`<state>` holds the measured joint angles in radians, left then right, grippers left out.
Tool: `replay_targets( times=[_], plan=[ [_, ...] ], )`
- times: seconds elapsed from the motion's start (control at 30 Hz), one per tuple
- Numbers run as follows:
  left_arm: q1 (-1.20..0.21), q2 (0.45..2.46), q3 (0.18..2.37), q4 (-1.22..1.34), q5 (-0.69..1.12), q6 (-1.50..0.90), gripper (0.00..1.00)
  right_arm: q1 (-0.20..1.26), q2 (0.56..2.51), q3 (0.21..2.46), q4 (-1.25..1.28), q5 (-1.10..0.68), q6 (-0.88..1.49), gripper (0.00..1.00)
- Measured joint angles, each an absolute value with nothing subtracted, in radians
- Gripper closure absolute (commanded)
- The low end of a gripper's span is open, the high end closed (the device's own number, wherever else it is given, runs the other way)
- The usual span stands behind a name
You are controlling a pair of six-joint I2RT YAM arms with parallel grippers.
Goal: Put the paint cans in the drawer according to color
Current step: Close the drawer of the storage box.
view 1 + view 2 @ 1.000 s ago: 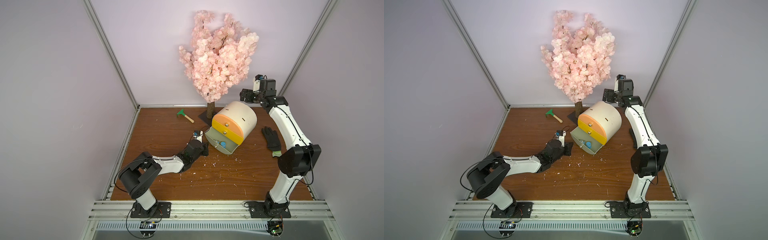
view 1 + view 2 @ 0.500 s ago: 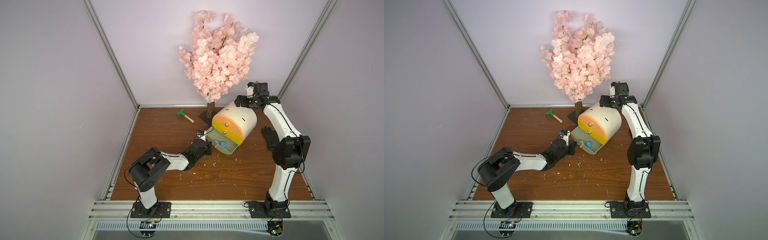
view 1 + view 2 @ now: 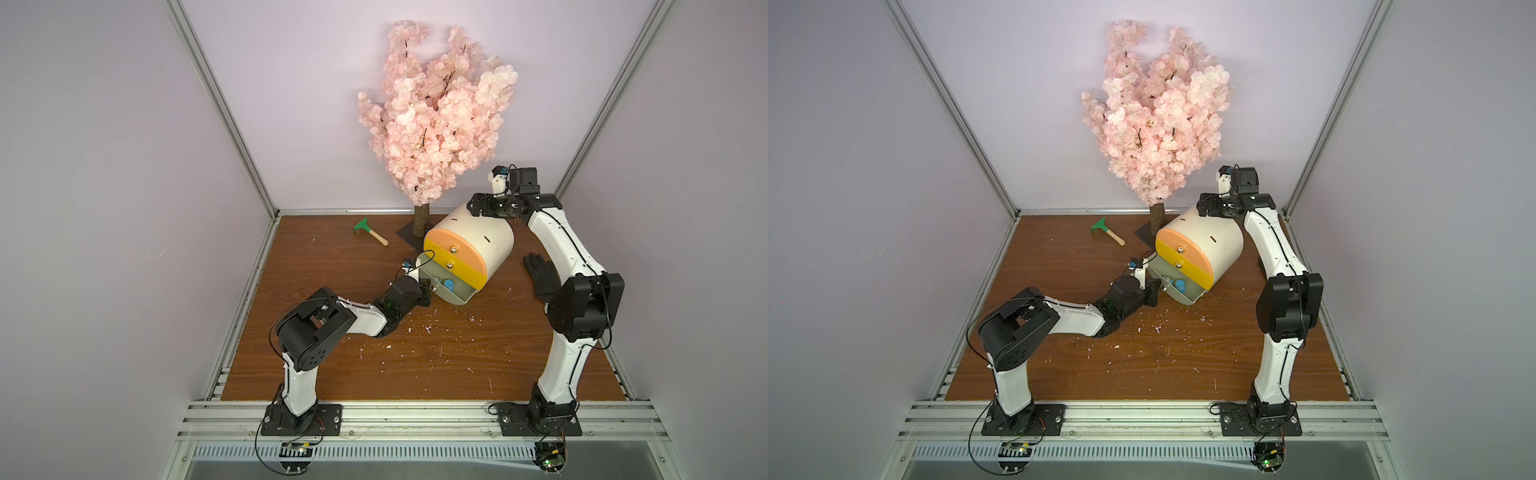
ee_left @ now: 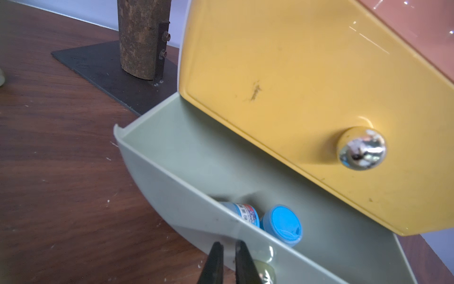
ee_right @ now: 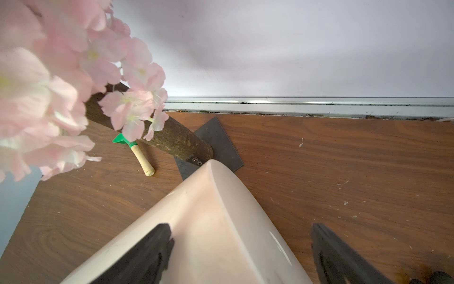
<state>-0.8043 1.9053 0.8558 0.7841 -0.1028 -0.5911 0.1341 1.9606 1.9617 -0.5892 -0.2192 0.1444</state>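
Nothing readable is showing anywhere. One blue paint can (image 4: 242, 212), lying on its side in the open grey drawer (image 4: 177, 157), is carrying a white printed label with red and dark marks, but in the left wrist view the print is coming out too small and blurred to read.

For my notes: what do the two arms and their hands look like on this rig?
The left arm and right arm have white shells between bulky black joint housings, thin black cables alongside, and black base plates. The left hand and right hand are black with flat, tapered fingers. A small white camera mount sits at each wrist.
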Motion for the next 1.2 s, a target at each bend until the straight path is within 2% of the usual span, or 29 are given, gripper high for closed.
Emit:
replay_targets(
  times=[0.4,1.2],
  plan=[
    [-0.831,2.025,0.981,0.85,-0.105,-0.526,0.84,0.133,1.939,1.919,-0.562,-0.242,0.122,0.06],
    [-0.831,2.107,1.044,0.92,-0.117,-0.49,0.85,0.133,1.914,1.868,-0.511,-0.244,0.116,0.06]
  ],
)
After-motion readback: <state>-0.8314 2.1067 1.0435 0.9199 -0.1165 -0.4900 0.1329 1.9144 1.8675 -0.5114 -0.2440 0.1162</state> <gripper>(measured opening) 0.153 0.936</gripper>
